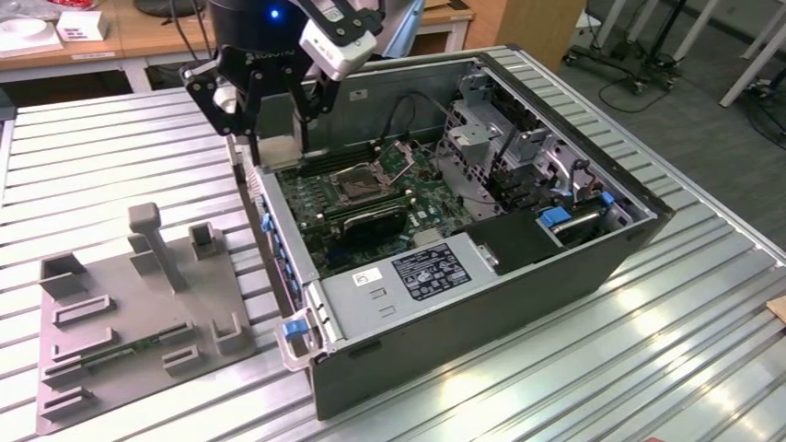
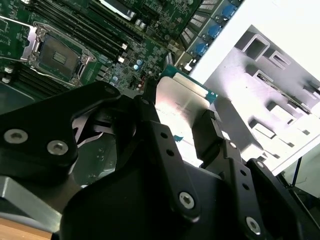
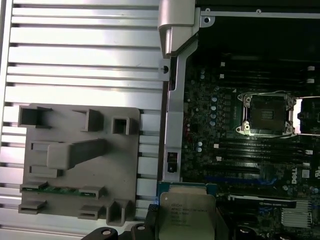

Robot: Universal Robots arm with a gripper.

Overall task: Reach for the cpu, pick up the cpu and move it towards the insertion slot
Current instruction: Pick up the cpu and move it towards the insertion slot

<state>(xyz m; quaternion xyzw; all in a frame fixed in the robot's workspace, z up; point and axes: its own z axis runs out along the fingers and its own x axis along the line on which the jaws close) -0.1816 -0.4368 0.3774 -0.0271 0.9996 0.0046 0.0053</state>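
A ribbed metal table (image 1: pixel 135 157) is carrying everything here, with wooden desks sitting behind it at the far side. The cpu (image 3: pixel 186 216) is hanging pinched in the gripper (image 2: pixel 182 132), whose two black fingers (image 2: pixel 160 145) are clamping its opposite sides, so it's closed on the chip. It's square, so there's no real long axis to speak of; in the first wrist view its silver face is pointing at the camera and its green edge is pointing away from the gripper body. In the exterior view the gripper (image 1: pixel 280 138) is hovering over the far left corner of the open computer case (image 1: pixel 491 304), right above the case wall. The insertion slot (image 1: pixel 364 180) is lying open on the green motherboard (image 1: pixel 406 212) inside the case, near the chip but clearly apart from it. The grey plastic fixture (image 1: pixel 123 322) is sitting on the table at the exterior view's left, outside the case.
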